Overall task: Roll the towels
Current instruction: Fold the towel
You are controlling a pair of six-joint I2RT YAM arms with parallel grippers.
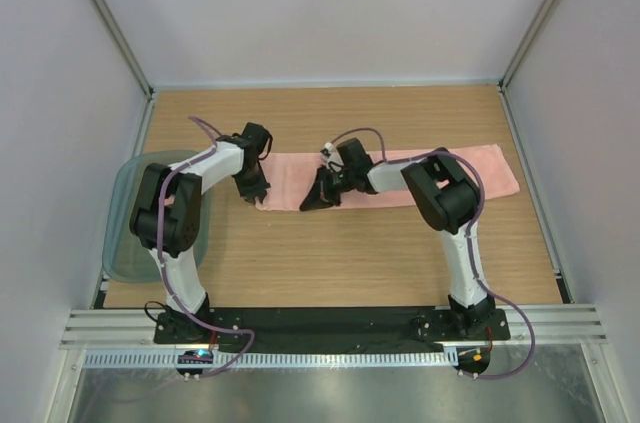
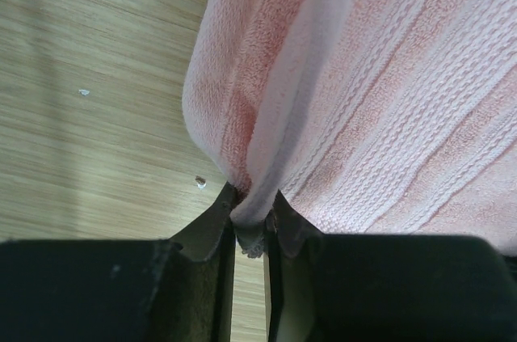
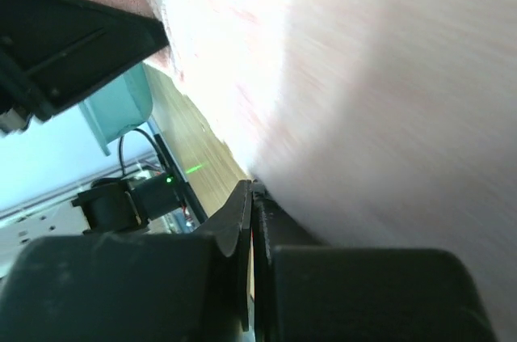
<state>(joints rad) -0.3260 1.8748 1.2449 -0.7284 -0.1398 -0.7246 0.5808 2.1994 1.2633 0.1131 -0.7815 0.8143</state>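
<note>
One pink towel [image 1: 495,171] lies flat along the wooden surface [image 1: 350,253], with one grey-green tray [image 1: 120,243] to its left. The left jaws pinch a fold at the towel's left end. The right jaws are closed tight against its near edge.

Item 1, left arm [image 1: 165,218]: base at 7 o'clock of the top view, first link rising toward 12, forearm running out to 2 o'clock, wrist bent downward.
Item 2, left gripper [image 1: 258,196]: pointed down toward 5 o'clock, jaws drawn nearly together and pinching the hem of the towel [image 2: 388,99].
Item 3, right arm [image 1: 445,198]: base at 5 o'clock, first link rising toward 12, forearm reaching to 9 o'clock, wrist dipped low.
Item 4, right gripper [image 1: 315,201]: jaws fully together, tips against the cloth; whether any is caught cannot be told.
</note>
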